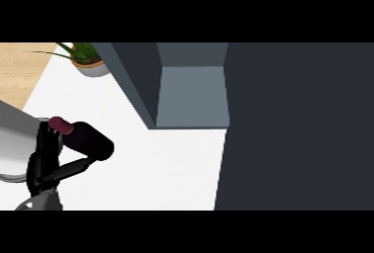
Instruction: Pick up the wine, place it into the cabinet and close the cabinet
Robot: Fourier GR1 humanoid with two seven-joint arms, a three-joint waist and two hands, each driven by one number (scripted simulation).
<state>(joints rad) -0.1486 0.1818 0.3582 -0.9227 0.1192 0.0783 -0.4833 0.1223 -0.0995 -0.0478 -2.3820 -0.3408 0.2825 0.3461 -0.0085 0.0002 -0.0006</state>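
Note:
The wine (89, 141) is a dark bottle with a maroon cap, tilted so the cap points up and left. It is at the lower left of the head view, held over the white counter (168, 168). My left hand (42, 163) is shut on it, fingers on its left side and thumb reaching under its body. The cabinet (191, 96) stands open to the upper right of the bottle, and its grey-blue inside holds nothing that I can see. Its dark door (300, 128) is swung out and fills the right side of the view. The right hand does not show.
A potted plant (89, 62) stands at the back left of the counter, close to the cabinet's left wall. A grey rounded shape (15, 143) fills the left edge beside my hand. Wooden floor shows at the top left.

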